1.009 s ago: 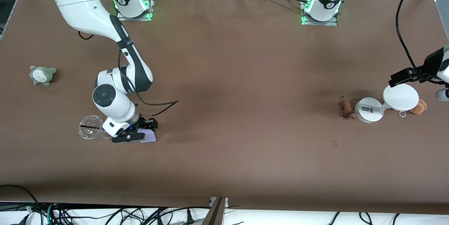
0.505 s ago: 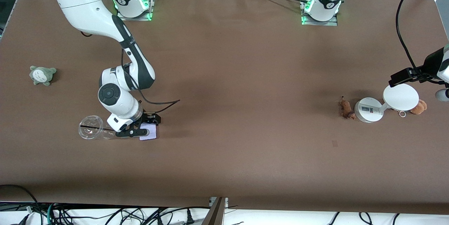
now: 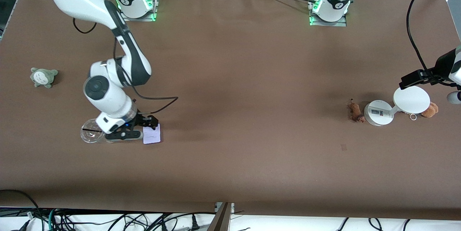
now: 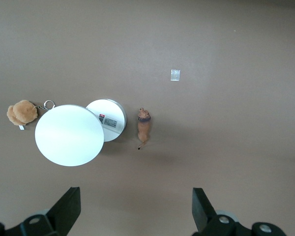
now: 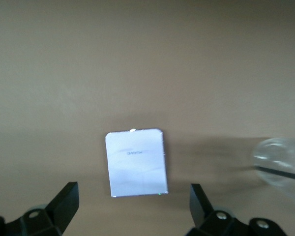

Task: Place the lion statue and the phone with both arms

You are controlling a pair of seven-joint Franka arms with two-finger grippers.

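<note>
The right gripper (image 3: 138, 130) is hanging open above the phone (image 3: 151, 134), so it should keep moving up and away, while the open left gripper (image 4: 132, 216) is waiting at three o'clock.

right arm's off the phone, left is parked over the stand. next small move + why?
Probably lower the left gripper toward the lion statue. Its fingers are open and it hangs above the round white stand, with the statue lying beside the stand's base. The phone lies flat on the table by the clear cup, free of the open right gripper.
</note>
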